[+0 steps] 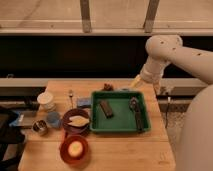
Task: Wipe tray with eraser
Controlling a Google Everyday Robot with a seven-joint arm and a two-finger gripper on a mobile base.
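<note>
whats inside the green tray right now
The eraser lies left of centre in the tray, a long dark tool along the right side. The floor beneath them is covered. The hand hangs open beyond the back right corner.

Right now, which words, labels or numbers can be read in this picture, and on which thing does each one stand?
No text can be read anywhere.
The tray and the eraser in it show no label.
The tool, off the tray's far right corner, shows no marking.

Wooden table (117, 150), perhaps windows (50, 12) behind
</note>
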